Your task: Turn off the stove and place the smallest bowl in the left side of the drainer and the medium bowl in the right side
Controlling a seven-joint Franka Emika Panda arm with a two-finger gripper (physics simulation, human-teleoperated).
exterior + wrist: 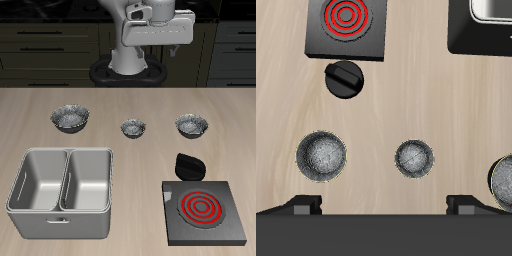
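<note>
Two-finger gripper [150,45] raised over table's back edge, well above the bowl row; fingertips [304,203] spread wide, nothing between them. Smallest silvery-grey glittery metal bowl [414,157] nearly straight below. Medium silvery-grey bowl with bluish sheen [322,155] off to one side. Flat black square stove [347,25] farther out, coils red, black knob [344,78] nearer. Light grey two-compartment metal drainer [62,180] farthest, both compartments bare.
</note>
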